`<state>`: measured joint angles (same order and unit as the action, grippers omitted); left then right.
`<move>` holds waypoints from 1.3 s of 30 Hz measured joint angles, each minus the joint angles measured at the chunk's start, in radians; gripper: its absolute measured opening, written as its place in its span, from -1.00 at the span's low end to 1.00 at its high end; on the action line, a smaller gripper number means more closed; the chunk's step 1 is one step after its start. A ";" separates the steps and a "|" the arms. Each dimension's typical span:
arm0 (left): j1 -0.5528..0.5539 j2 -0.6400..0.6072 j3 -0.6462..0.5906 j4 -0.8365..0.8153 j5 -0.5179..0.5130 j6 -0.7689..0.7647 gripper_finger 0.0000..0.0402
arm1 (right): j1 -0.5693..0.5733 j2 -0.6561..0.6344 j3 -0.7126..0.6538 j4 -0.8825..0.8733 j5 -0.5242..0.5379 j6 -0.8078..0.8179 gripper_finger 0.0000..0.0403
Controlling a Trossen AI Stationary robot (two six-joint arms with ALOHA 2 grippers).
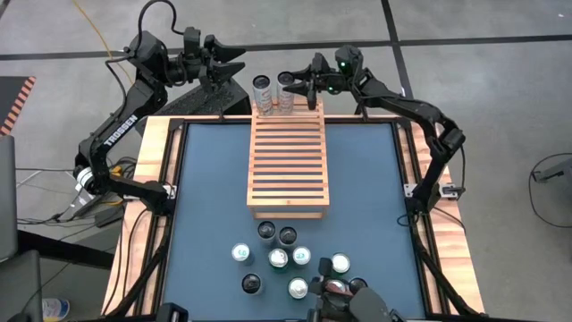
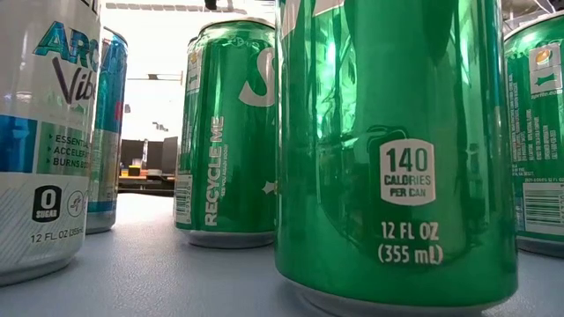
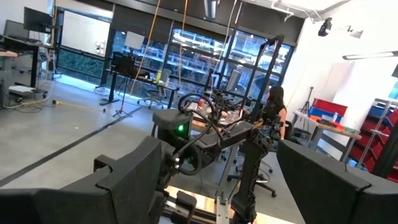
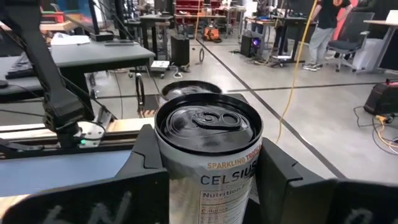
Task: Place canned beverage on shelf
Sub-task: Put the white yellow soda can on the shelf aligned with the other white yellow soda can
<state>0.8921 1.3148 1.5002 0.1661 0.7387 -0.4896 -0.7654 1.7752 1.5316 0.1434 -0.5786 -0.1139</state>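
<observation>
The shelf [image 1: 288, 161], a light-brown slatted wooden rack, lies in the middle of the blue table. Two cans stand upright at its far end. My right gripper [image 1: 300, 88] is shut on the right-hand one, a white Celsius can [image 4: 208, 155] with a black top [image 1: 286, 91]. The other can [image 1: 263, 94] stands just beside it, toward the table's left, its dark top [image 4: 189, 89] showing behind the held can. My left gripper [image 1: 239, 66] hangs open and holds nothing, above the table's far edge, left of the shelf. My right gripper pinches the white can's side wall [image 4: 173, 180] just under the rim, one dark finger [image 4: 140, 168] on each side. The fingers come in level from the table's right side. The can stays upright; its bottom is hidden.
Several more cans [image 1: 290, 259] stand in a cluster by the table's near edge; green ones [image 2: 397, 150] fill the low view. Bare slats stretch between the two far cans and the shelf's near end. A person [image 4: 323, 25] stands in the room beyond.
</observation>
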 joint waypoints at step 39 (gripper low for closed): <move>-0.001 0.000 0.000 -0.003 0.012 -0.008 0.53 | 0.034 0.029 0.002 -0.038 0.026 -0.059 -0.31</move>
<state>0.8913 1.3148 1.5002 0.1626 0.7506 -0.4973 -0.7319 1.8038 1.5338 0.1054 -0.5526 -0.1726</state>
